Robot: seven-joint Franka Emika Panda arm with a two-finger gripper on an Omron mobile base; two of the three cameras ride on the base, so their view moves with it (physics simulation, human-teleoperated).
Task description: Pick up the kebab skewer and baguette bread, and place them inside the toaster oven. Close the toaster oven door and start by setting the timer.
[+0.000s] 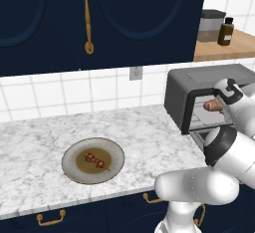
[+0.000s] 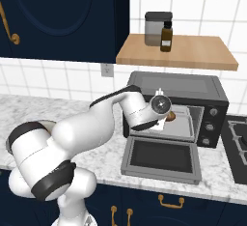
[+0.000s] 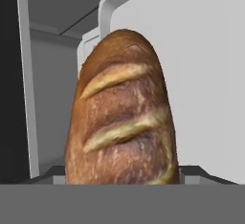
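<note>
The jaws (image 1: 215,103) are positioned at the mouth of the toaster oven (image 1: 199,85), with the baguette bread (image 3: 122,113) projecting forward from between them into the cavity; the spread is wide, but whether the jaws are pressing on the loaf or have let go of it cannot be told, since the fingertips are hidden behind the bread in the hand view. That view shows the loaf close up, golden-brown with pale diagonal scores, set against the light grey inner walls of the oven. The left base view shows the loaf as a small brown end just beside the wrist, inside the oven opening. The right base view shows a sliver of brown beside the round wrist disc, and adds what the left base view cuts off: the toaster oven door (image 2: 161,158) lies fully dropped flat over the bench (image 1: 30,142), and the control knobs (image 2: 211,119) sit on the right face of the oven. The kebab skewer (image 1: 94,160) lies on a round plate (image 1: 69,153) near the front edge of the bench, well apart from the oven on its left. A wooden shelf (image 2: 193,53) above the oven carries a grey canister (image 2: 155,27) and a dark bottle (image 2: 166,36).
</note>
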